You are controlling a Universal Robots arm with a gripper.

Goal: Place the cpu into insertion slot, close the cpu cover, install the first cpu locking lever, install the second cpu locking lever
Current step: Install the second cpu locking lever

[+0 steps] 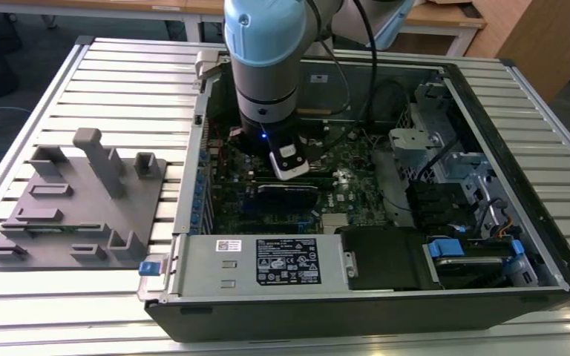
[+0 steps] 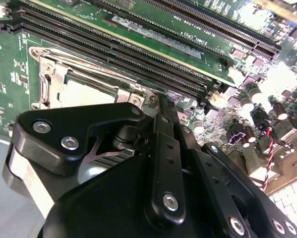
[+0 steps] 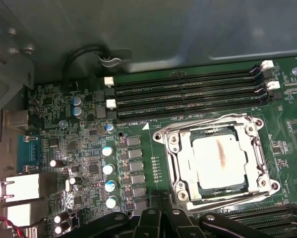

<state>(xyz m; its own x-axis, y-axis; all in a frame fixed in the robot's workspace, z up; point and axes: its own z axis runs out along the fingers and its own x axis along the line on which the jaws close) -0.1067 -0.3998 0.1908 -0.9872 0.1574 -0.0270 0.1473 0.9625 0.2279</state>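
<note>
Cpu (image 3: pixel 220 157) lay flat in the insertion slot (image 3: pixel 174 171), its pale silvery top marked by a reddish-brown streak down the middle. The cpu cover (image 3: pixel 247 130), a thin silvery frame with a square window, sat down around the chip with its corners at the screw posts, so the metal top showed through the window. In the second wrist view the same cover (image 2: pixel 56 74) and a slice of the pale chip (image 2: pixel 86 91) appeared just behind the black linkage of the gripper (image 2: pixel 153 163); whether the fingers were open or closed could not be told. Long black memory slots (image 3: pixel 188 91) ran just beside one edge of the socket, and a second bank lay close along the opposite edge. A column of small capacitors (image 3: pixel 107 168) stood near a third side. In the exterior view the arm (image 1: pixel 265 67) reached down into the open computer case (image 1: pixel 364 311), which rested on the slatted bench (image 1: pixel 57 304), hemmed in by the case wall, cables and the grey power supply (image 1: pixel 255 263). A grey fixture plate (image 1: pixel 77 215) lay well apart toward the exterior view's left.
</note>
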